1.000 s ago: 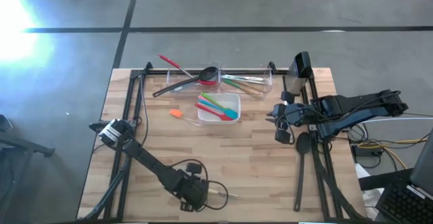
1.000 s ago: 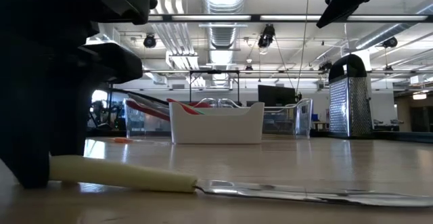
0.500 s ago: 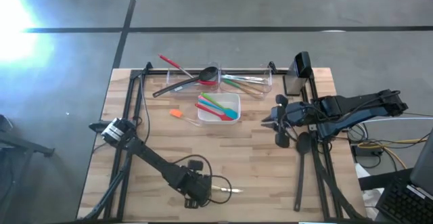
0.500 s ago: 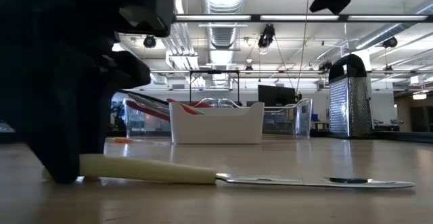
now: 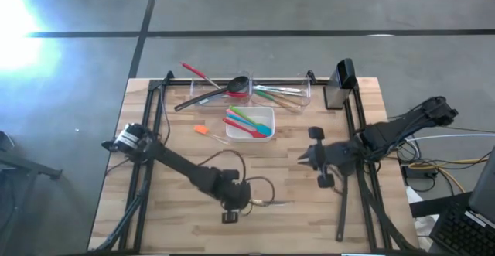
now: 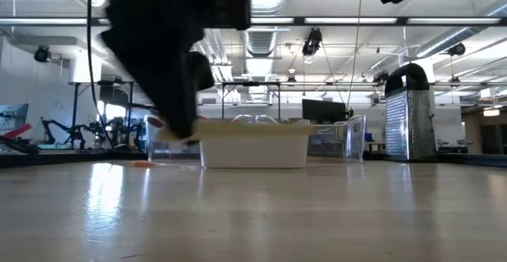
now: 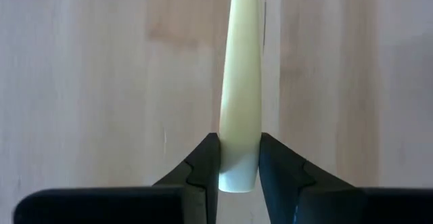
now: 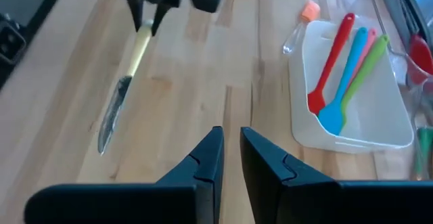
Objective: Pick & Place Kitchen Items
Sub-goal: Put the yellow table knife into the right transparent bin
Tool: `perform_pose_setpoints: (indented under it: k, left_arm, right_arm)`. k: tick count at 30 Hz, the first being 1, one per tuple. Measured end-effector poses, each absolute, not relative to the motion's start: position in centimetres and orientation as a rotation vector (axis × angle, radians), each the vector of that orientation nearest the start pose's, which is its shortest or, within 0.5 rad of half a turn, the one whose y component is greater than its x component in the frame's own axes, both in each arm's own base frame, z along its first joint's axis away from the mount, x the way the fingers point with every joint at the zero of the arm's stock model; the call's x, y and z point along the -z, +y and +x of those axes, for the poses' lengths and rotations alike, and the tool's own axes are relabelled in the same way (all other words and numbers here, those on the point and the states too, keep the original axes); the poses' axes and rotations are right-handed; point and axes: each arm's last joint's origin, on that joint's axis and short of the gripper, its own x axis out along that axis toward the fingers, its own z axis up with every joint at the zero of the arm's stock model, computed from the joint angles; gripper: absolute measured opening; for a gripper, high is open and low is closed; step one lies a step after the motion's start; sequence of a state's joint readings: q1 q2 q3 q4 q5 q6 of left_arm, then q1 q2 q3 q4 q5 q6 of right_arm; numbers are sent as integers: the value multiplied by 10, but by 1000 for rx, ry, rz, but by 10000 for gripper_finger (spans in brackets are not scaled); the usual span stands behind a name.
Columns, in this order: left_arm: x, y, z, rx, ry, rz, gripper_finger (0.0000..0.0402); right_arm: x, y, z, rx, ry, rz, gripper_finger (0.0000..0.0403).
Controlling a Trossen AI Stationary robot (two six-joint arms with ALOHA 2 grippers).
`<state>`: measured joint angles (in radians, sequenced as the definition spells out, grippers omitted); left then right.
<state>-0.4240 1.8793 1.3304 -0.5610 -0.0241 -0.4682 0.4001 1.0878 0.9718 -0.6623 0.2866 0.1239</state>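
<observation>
Item: cream-handled knife (image 7: 240,116), lower centre of the high view, lifted off the table (image 5: 155,209).
Grip: left gripper (image 7: 238,163) clenched on the handle butt.
Handling, judged: light, stiff, smooth-handled; may pivot blade-down. A mid-handle hold seems steadier.
Right gripper (image 8: 230,158): nearly closed, holding nothing, centre-right.

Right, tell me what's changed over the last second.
The left gripper, shut on the knife by its cream handle, has lifted it off the table and carried it toward the middle. The right gripper has swung in over the table, its jaws narrowing on nothing. The white dish, its spoons and the clear bins haven't moved.
</observation>
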Motion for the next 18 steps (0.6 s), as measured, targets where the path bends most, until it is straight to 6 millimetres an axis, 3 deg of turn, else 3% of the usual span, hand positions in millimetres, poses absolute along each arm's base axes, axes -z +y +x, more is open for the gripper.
perform_pose_setpoints:
  k: [9,18]
  left_arm:
    - [-209,-117,379,298,1034,-428,81]
    - [-223,-74,399,312,934,-658,81]
  right_arm:
    - [-286,111,217,-78,754,-295,43]
    - [-299,141,227,-111,783,-321,43]
